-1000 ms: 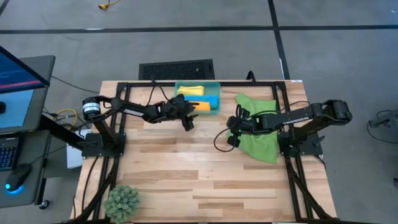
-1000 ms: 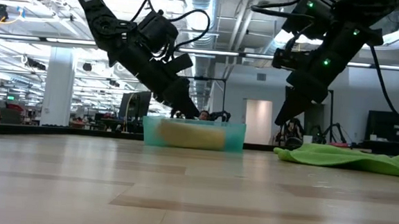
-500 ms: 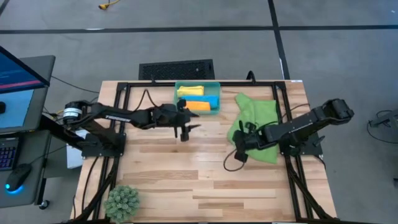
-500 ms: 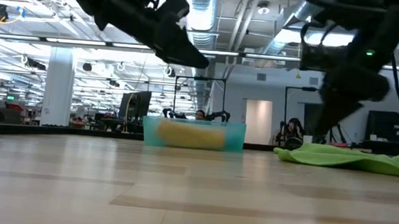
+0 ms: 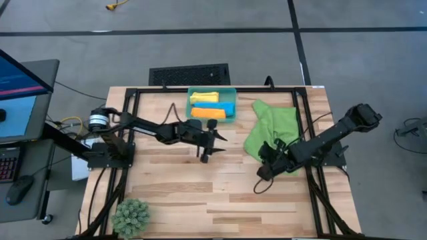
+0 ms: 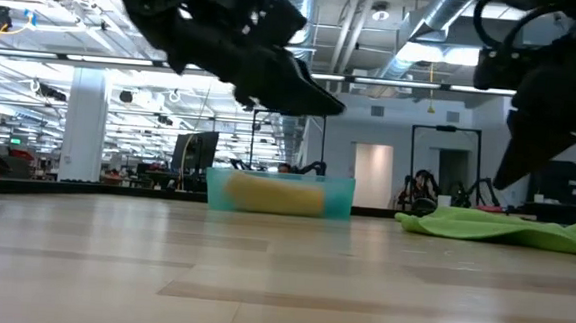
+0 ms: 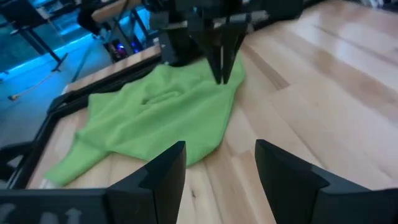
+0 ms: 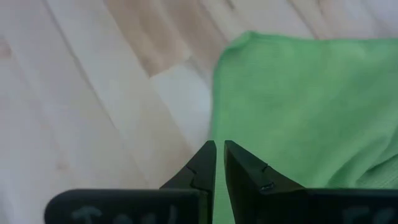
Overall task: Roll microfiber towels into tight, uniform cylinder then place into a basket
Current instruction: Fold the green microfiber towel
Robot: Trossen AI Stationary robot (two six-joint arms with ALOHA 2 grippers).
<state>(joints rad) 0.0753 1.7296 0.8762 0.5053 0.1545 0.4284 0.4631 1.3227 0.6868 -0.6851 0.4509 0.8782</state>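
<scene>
We see the green towel (image 5: pixel 275 131) lying loose and rumpled on the right side of the pale plank table (image 5: pixel 193 193), its soft napped cloth spread in an uneven shape with one rounded corner toward the near left; the right gripper (image 5: pixel 261 172) hangs just over that near-left edge, its two slim dark fingers (image 8: pixel 205 163) nearly pressed together with only a sliver between them and nothing in them; at the far middle of the table sits the translucent teal basket (image 5: pixel 231 91), low-walled and rectangular, already holding the yellow roll (image 5: pixel 204 98), the orange roll (image 5: pixel 207 113) and a blue roll (image 5: pixel 228 107); the left gripper (image 5: pixel 206 155) hovers over bare wood near the table's middle, its blocky fingers (image 7: pixel 163 171) spread apart and empty; smooth open boards stretch across the near half; a spiky green plant (image 5: pixel 130 216) stands at the near-left corner.
</scene>
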